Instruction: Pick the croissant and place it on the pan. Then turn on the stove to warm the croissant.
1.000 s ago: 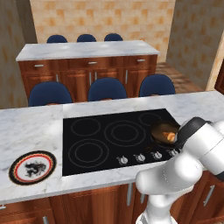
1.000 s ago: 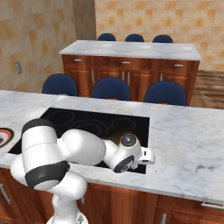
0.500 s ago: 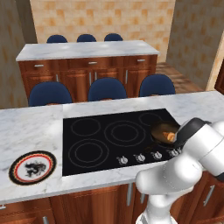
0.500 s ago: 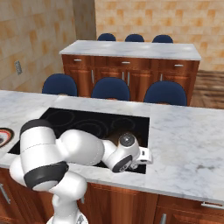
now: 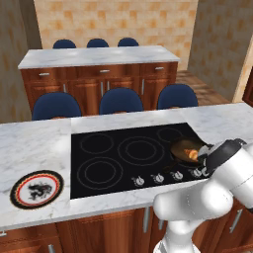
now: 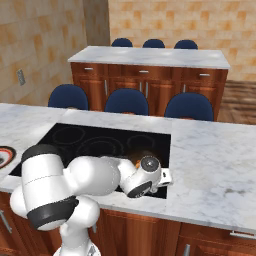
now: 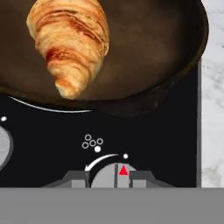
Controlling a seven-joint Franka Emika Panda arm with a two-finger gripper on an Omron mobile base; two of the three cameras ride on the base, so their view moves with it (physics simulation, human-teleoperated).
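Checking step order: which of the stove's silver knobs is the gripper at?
The rightmost knob, just below the pan holding the croissant. The gripper has a fingertip on each side of it; the other knobs sit further left.

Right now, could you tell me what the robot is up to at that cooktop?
The croissant already lies in the pan, which sits on the stove at its front right burner. The arm has reached down to the row of knobs along the front edge, and the gripper has one fingertip on each side of the silver knob just below the pan. The knob's red marker points toward the pan, so it looks set up to turn that burner on; whether the fingers are actually pressing the knob, I cannot tell.
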